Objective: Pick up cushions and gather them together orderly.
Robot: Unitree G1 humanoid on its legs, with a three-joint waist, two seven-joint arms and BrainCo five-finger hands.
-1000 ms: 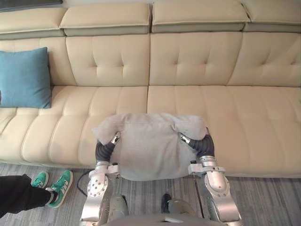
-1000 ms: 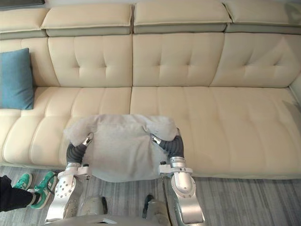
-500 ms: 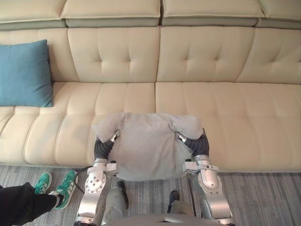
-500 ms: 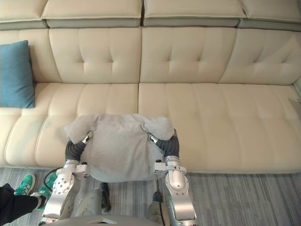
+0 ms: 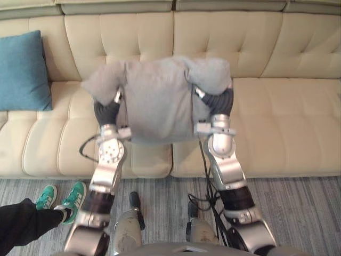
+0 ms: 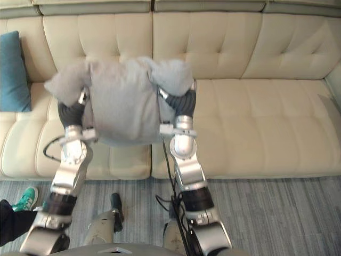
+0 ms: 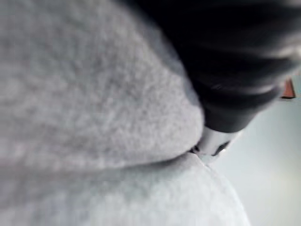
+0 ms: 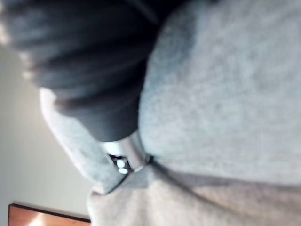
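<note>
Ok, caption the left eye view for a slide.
Grey cushion held between left hand and right hand above sofa; blue cushion left.

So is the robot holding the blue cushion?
No, the blue cushion leans on the sofa back at the left, while the left hand and right hand carry the grey cushion.

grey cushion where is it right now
In the left eye view the grey cushion hangs centre-left between the left hand and right hand, in front of the cream sofa, right of the blue cushion.

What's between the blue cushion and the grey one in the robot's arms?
Just bare sofa between the blue cushion and the grey cushion, per the left eye view.
</note>
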